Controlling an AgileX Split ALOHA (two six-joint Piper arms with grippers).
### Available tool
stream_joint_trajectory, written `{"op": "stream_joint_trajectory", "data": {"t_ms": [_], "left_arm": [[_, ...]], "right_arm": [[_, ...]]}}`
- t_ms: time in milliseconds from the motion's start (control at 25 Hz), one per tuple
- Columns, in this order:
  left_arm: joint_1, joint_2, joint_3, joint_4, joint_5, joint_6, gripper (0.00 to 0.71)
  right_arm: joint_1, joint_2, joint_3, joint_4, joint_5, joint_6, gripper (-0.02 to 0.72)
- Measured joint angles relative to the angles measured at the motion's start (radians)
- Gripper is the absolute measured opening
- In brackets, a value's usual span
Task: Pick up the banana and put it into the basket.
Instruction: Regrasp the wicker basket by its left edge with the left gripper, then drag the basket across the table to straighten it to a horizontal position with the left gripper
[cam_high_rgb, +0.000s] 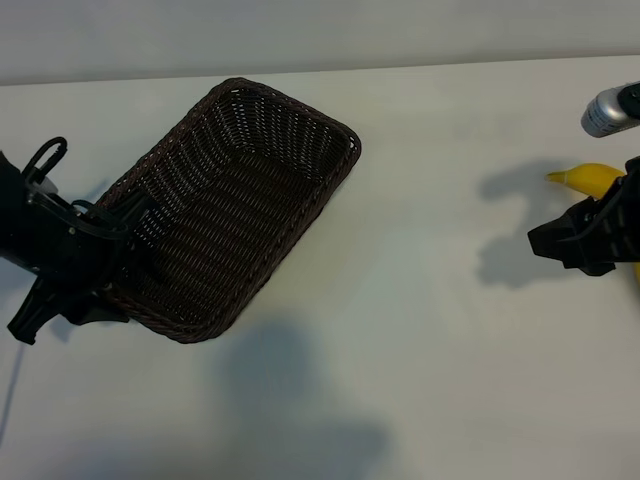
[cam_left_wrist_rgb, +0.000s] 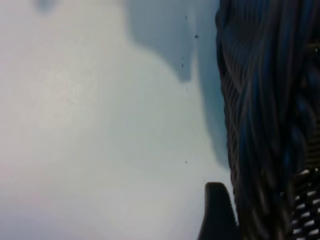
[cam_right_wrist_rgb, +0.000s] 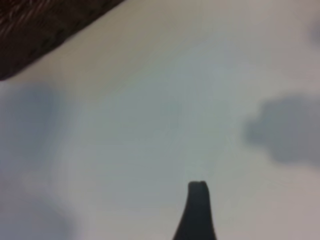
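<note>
Banana (cam_high_rgb: 592, 178) lying on the white table (cam_high_rgb: 430, 330) at the far right edge, partly hidden behind the right gripper (cam_high_rgb: 562, 240); jaw state impossible to tell there. Basket (cam_high_rgb: 235, 205) sitting well apart at left, angled. Left gripper (cam_high_rgb: 118, 262) closing on the basket's near rim.

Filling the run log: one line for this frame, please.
left gripper: at basket near end, on its rim | right gripper: lifted at table's right edge, in front of banana | banana: not in basket | basket: empty
</note>
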Motion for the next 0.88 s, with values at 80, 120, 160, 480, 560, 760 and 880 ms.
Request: {"op": "stream_joint_trajectory", "data": {"t_ms": [80, 120, 160, 480, 560, 760, 880], "left_arm": [[-0.001, 0.025, 0.000, 0.000, -0.021, -0.001, 0.508], [-0.001, 0.036, 0.000, 0.000, -0.037, -0.001, 0.508], [-0.001, 0.051, 0.000, -0.001, -0.053, -0.001, 0.508], [-0.001, 0.141, -0.003, 0.000, -0.103, -0.027, 0.394], [-0.001, 0.146, -0.003, 0.003, -0.098, -0.029, 0.263], [-0.001, 0.148, -0.004, -0.018, -0.122, -0.031, 0.158], [-0.001, 0.148, -0.004, -0.019, -0.123, -0.033, 0.158]], "right_arm": [[0.000, 0.000, 0.000, 0.000, 0.000, 0.000, 0.605], [0.000, 0.000, 0.000, 0.000, 0.000, 0.000, 0.605], [0.000, 0.000, 0.000, 0.000, 0.000, 0.000, 0.605], [0.000, 0.000, 0.000, -0.002, 0.000, -0.001, 0.605], [0.000, 0.000, 0.000, -0.003, 0.001, -0.001, 0.605], [0.000, 0.000, 0.000, -0.003, 0.001, -0.001, 0.605], [0.000, 0.000, 0.000, -0.003, 0.001, -0.001, 0.605]]}}
